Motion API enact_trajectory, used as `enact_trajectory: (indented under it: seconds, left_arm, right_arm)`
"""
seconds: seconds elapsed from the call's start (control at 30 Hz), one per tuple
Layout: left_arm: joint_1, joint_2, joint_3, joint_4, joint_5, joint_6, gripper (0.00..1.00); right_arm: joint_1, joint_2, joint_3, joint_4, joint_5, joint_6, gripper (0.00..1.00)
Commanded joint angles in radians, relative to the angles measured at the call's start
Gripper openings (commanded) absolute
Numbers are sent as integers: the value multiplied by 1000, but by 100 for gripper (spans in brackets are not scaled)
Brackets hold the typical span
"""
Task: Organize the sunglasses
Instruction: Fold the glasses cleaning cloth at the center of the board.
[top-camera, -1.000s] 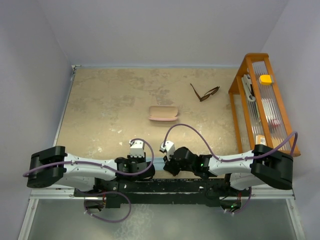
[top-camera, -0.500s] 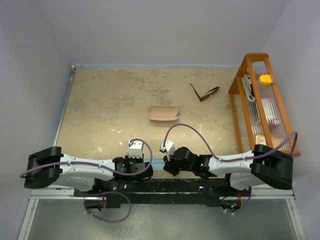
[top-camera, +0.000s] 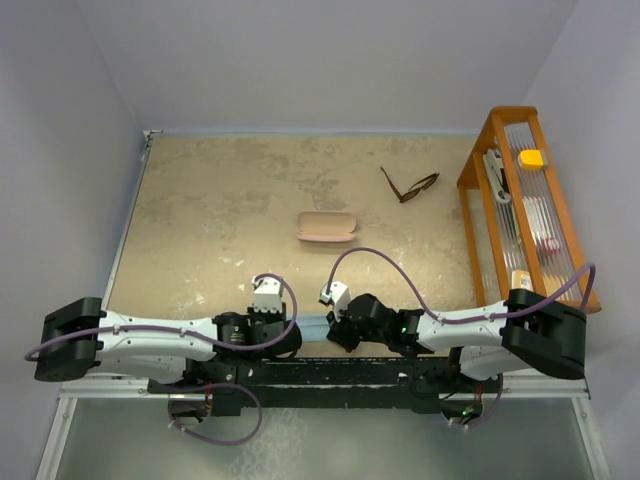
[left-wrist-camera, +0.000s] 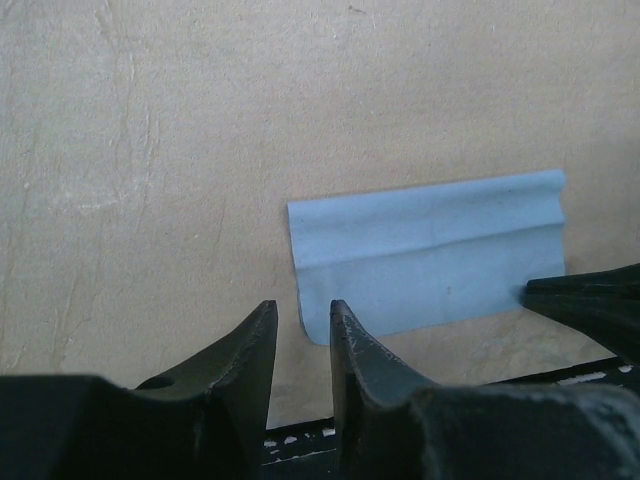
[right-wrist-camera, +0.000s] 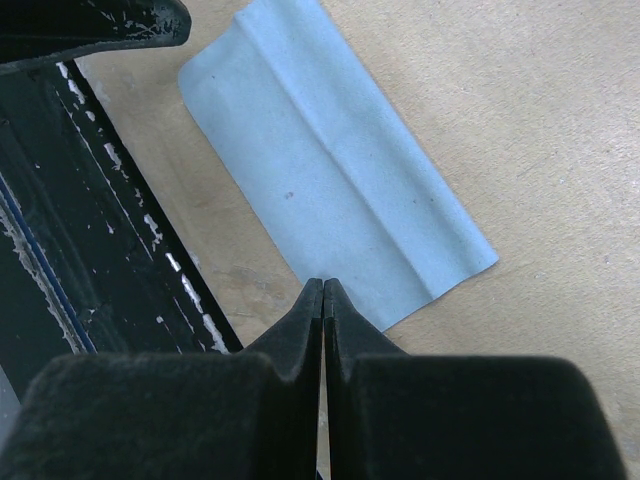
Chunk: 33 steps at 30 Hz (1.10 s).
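Note:
The sunglasses (top-camera: 410, 186) lie open on the tan table at the back right, far from both grippers. A pink case (top-camera: 327, 227) lies open near the middle. A light blue cloth (left-wrist-camera: 430, 265) (right-wrist-camera: 320, 170) (top-camera: 312, 326) lies flat by the near edge between the two grippers. My left gripper (left-wrist-camera: 302, 305) (top-camera: 295, 332) is open by a narrow gap with nothing in it, its tips just short of the cloth's corner. My right gripper (right-wrist-camera: 323, 283) (top-camera: 333, 326) is shut, its tips at the cloth's opposite edge.
An orange rack (top-camera: 478, 150) with clear slats stands along the right edge, holding a yellow item (top-camera: 531, 158) and other small things. The black base rail (right-wrist-camera: 110, 240) runs right beside the cloth. Walls close in the table at the back and both sides.
The left arm has risen slightly, and the blue cloth still shows between the grippers in the top view. The right arm has not moved.

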Motion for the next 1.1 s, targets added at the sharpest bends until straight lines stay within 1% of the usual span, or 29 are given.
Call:
enact_trajectory:
  seconds: [0.0, 0.23, 0.63, 0.87, 1.07]
  left_arm:
    - [6, -2, 25, 10, -24, -7, 25]
    - [5, 97, 42, 34, 5, 14, 25]
    - [6, 93, 44, 59, 5, 13, 25]
    - [5, 137, 51, 75, 23, 20, 25]
    - [6, 187, 73, 49, 33, 19, 25]
  right_arm:
    - [7, -11, 22, 15, -13, 7, 0]
    - [6, -20, 18, 12, -8, 7, 0]
    - [7, -30, 15, 13, -7, 6, 0]
    - [8, -27, 17, 11, -10, 5, 0]
    - [7, -40, 12, 11, -9, 7, 0]
